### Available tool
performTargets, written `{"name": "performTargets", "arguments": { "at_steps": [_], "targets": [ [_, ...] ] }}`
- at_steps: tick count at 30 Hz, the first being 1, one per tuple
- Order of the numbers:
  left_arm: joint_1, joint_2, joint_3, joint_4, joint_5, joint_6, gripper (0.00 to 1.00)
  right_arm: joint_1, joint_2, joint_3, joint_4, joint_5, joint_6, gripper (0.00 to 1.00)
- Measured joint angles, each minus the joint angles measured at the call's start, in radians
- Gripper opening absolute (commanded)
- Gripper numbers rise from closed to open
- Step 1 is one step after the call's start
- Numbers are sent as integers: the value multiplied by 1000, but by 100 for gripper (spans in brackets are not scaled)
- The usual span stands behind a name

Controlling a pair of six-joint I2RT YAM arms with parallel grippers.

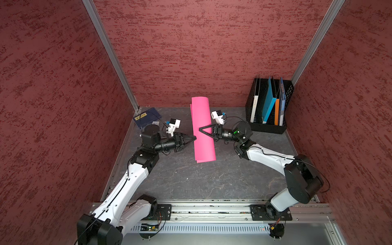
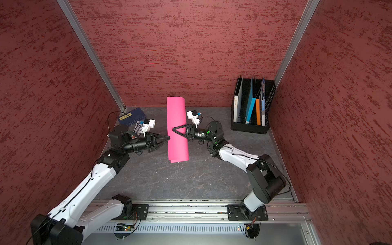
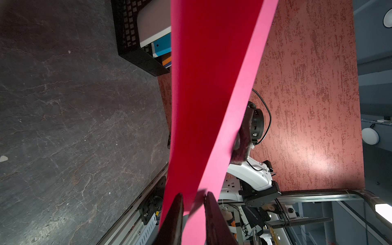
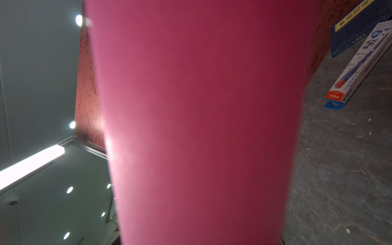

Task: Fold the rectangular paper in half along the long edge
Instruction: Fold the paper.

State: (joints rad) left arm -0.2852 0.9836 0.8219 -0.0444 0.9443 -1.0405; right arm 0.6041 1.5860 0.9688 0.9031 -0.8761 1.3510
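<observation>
Curling over into a smooth, matte pink loop, the rectangular paper (image 1: 203, 148) is held between the two arms above the dark, stone-veined table (image 1: 201, 182) in both top views. The left gripper (image 1: 193, 139) meets its long edge and the right gripper (image 1: 200, 129) reaches over the rounded side. The right gripper's lower finger is hidden beneath the sheet. A navy booklet (image 1: 146, 118) lies in the far corner, partly behind the left arm. A black mesh file rack (image 1: 269, 104) stands opposite it.

The left wrist view alone shows the left gripper (image 3: 194, 194) pinching the sheet's two layers between its dark fingers. It also shows one right finger pad (image 3: 242, 146) pressed against the upper layer.

In the right wrist view the paper (image 4: 201, 127) is blurred and fills nearly everything, so no fingers show. I cannot tell whether the right gripper clamps the sheet or merely straddles it. Only this view makes out a slim printed pencil box (image 4: 358, 65) beside the booklet.
</observation>
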Motion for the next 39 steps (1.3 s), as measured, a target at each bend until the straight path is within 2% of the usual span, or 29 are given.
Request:
{"name": "performTargets", "arguments": {
  "at_steps": [20,39],
  "targets": [
    [19,0,0,-1,0,0,20,11,34,1,-2,4,-5,52],
    [30,-3,-3,-8,0,0,19,12,80,1,153,58,59,52]
  ]
}}
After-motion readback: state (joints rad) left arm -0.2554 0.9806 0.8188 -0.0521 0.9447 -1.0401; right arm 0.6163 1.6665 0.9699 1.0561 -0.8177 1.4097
